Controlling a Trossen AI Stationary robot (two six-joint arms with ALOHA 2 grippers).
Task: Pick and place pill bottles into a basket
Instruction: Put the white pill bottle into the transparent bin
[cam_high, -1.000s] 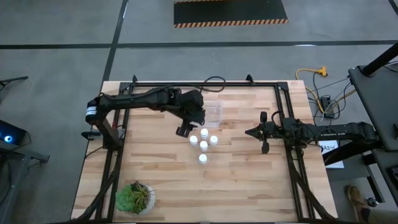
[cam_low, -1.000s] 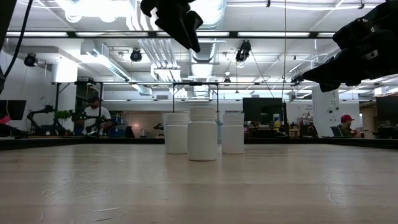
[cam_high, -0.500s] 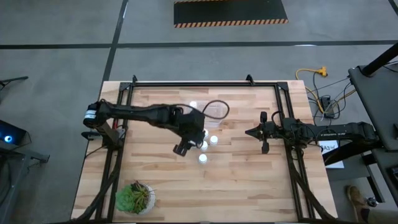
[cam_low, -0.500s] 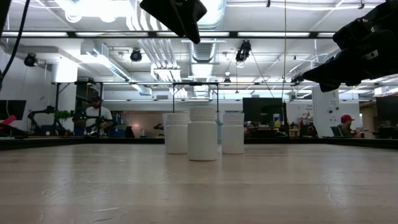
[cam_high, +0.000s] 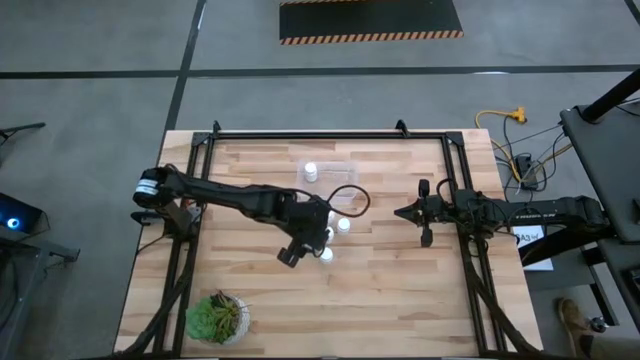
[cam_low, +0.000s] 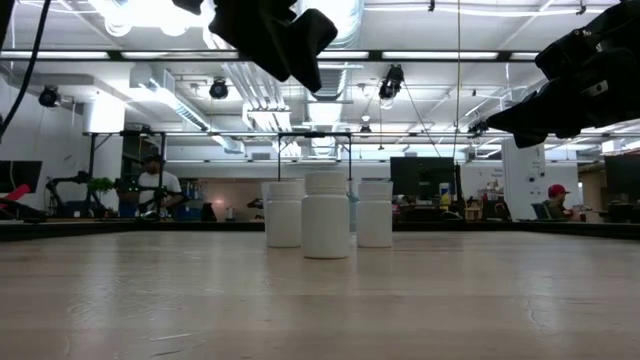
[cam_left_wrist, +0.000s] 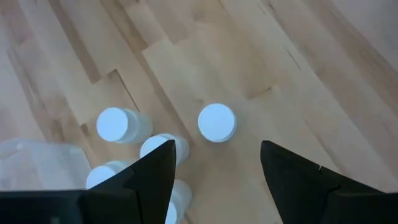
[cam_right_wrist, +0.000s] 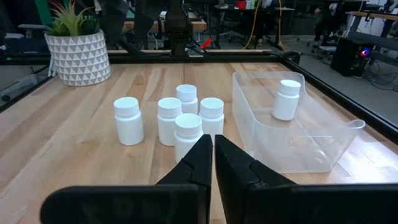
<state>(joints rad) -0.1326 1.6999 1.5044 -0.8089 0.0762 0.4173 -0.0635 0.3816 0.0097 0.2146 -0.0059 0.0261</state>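
Five white pill bottles stand on their bases in a cluster at the table's middle (cam_right_wrist: 169, 118); the low view shows three of them (cam_low: 327, 212). A sixth bottle (cam_high: 311, 172) stands inside the clear basket (cam_high: 340, 178) just behind them. My left gripper (cam_left_wrist: 214, 180) hangs open above the cluster, fingers pointing down, with the nearest lone bottle (cam_left_wrist: 217, 122) ahead of the gap between them. It also shows in the high view (cam_high: 310, 240) and high up in the low view (cam_low: 270, 35). My right gripper (cam_right_wrist: 213, 155) is shut and empty, waiting at the table's right (cam_high: 400, 212).
A green potted plant (cam_high: 215, 318) stands at the near left corner. A black frame rail (cam_high: 330, 135) runs around the table's edges. Bare wood lies near and to the right of the cluster. People and equipment show in the room behind the table.
My left gripper has gone from above the basket toward the table's near edge and now hangs over the bottle cluster. The bottle in the basket, hidden under the arm before, now shows. No bottle has moved.
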